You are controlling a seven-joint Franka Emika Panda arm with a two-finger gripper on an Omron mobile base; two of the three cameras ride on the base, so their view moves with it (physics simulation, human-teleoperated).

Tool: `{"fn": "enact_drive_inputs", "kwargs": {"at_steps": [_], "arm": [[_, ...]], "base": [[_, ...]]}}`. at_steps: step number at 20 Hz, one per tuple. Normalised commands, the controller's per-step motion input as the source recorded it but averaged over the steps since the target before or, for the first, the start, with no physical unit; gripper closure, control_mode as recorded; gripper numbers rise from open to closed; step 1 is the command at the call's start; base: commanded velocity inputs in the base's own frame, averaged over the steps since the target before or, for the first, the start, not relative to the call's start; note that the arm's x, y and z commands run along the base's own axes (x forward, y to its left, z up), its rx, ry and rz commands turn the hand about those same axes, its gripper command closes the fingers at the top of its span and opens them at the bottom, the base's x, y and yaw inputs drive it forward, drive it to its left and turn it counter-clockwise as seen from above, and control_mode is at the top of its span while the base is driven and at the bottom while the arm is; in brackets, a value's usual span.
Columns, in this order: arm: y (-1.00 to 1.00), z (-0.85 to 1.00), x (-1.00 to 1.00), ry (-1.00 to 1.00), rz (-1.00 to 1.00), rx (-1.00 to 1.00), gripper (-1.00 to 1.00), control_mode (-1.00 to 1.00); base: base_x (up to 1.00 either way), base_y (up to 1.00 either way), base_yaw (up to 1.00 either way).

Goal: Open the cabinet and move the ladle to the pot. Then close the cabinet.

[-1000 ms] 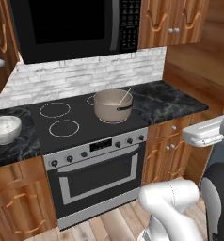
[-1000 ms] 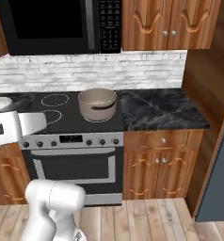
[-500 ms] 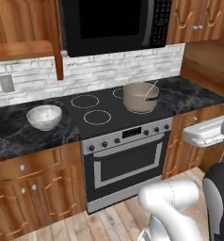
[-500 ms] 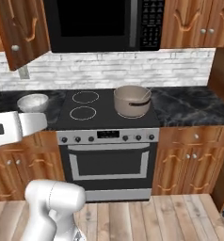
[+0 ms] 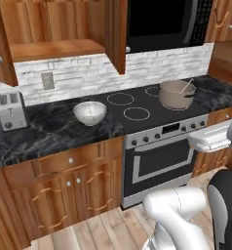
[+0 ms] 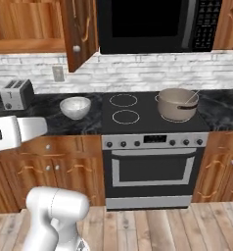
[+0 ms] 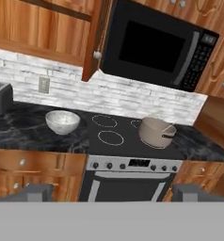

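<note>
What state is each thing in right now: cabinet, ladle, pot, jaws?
Reddish-brown wooden wall cabinet: doors open, shelf bare.
Slim silvery ladle: inside pot, handle leaning on rim.
Round grey-brown metal pot: upright on stove.
White speckled bowl: upright on counter.
Gripper: jaws open, holding nothing.

The cabinet (image 5: 64, 34) is reddish-brown wood with a visible grain and a smooth satin finish; its knob (image 6: 77, 48) is polished silver metal. The pot (image 6: 176, 104) is grey-brown brushed metal, matt, and the ladle (image 5: 187, 86) in it is pale silvery metal. The counter (image 5: 49, 129) is glossy black stone with pale veining. The bowl (image 5: 90, 113) is white, speckled and matt. The toaster (image 5: 9, 110) is silvery metal. The backsplash (image 6: 152, 76) is rough pale brick. The microwave (image 7: 156, 47) door is glossy black.
</note>
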Motion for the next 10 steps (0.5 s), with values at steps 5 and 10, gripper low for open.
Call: {"fn": "enact_drive_inputs", "kwargs": {"at_steps": [5, 10], "arm": [[0.0, 0.0, 0.0, 0.0, 0.0, 0.0, -1.0, 1.0], [0.0, 0.0, 0.0, 0.0, 0.0, 0.0, -1.0, 1.0]], "base": [[0.17, 0.68, 0.01], [0.58, 0.58, 0.0]]}}
